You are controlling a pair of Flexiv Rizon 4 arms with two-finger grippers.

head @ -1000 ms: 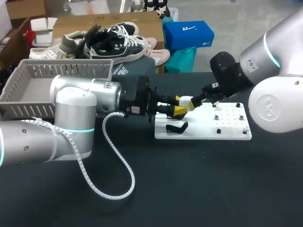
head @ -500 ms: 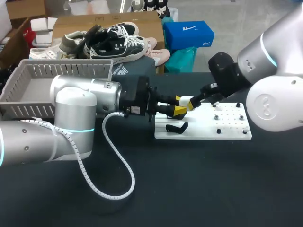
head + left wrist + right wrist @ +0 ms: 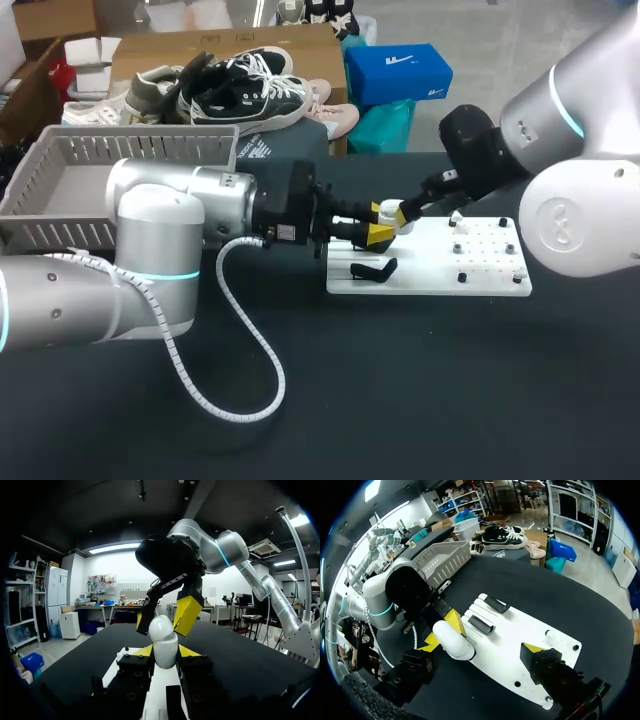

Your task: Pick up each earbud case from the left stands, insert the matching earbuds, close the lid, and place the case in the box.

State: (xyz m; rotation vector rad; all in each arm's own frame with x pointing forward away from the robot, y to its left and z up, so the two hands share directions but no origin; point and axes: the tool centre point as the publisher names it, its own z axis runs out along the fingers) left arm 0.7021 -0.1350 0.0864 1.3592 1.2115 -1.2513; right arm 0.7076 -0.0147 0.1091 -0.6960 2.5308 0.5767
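Clamped from two sides in the left gripper (image 3: 379, 223): the white earbud case (image 3: 391, 212), held over the left end of the white board (image 3: 480, 277). Straddled at its top by the right gripper (image 3: 162, 625), spread wide, not closed on it; hard to tell whether one yellow tip touches. Base tucked out of sight behind the left fingers. Lid seam tough to make out. On the board just beside, a black stand (image 3: 372, 268); well apart, the grey basket (image 3: 60, 160).

head: high behind, down on table (image 3: 420, 400)
left wrist: low, close to case (image 3: 164, 640)
right wrist: above board (image 3: 520, 635)
shared: case
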